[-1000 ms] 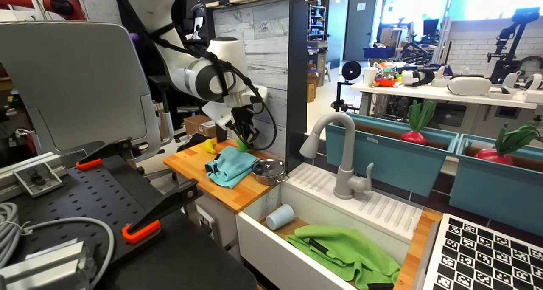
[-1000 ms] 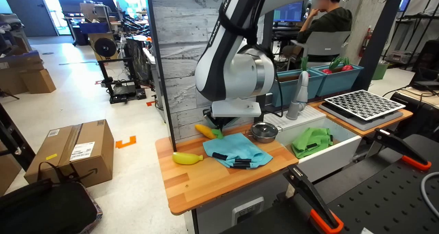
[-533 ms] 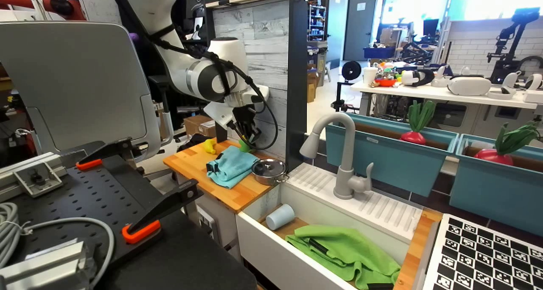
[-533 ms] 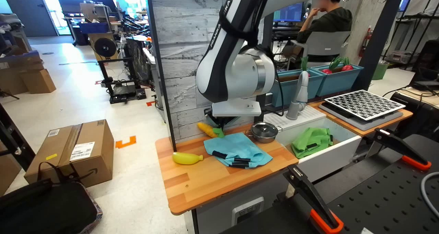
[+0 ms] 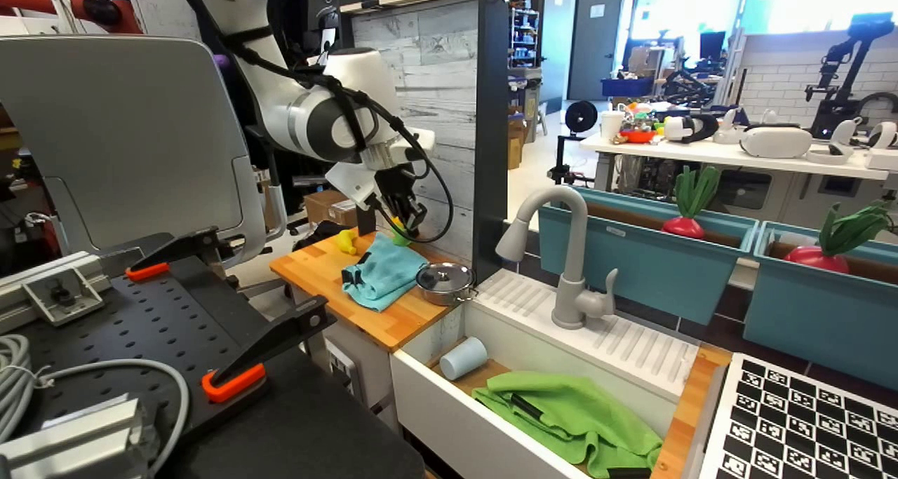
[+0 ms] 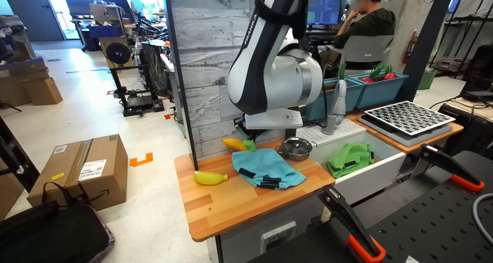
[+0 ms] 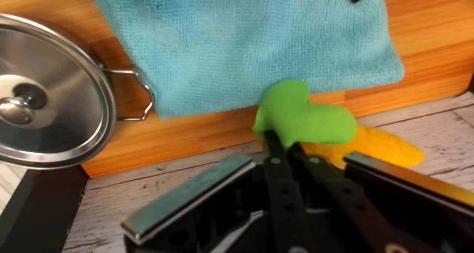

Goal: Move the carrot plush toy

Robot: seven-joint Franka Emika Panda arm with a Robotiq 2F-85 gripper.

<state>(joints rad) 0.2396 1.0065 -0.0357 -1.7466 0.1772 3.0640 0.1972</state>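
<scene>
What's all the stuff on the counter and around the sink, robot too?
carrot toy: one, orange and green, held in hand
banana: one, yellow, on counter
cloths: two, blue on counter, green in sink
pot: one, silver, on counter
cup: one, pale blue, lying in sink
tap: one, grey, behind sink
plant boxes: two, teal, behind tap
vegetables: at least three, red, in plant boxes
board: one, black and white, across sink from counter
arm: one, white and black, above counter
hand: one, black, on arm

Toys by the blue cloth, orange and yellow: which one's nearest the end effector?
The orange one, the carrot plush toy: its green top is pinched in the end effector. The yellow toy lies apart, on the wooden counter.
</scene>
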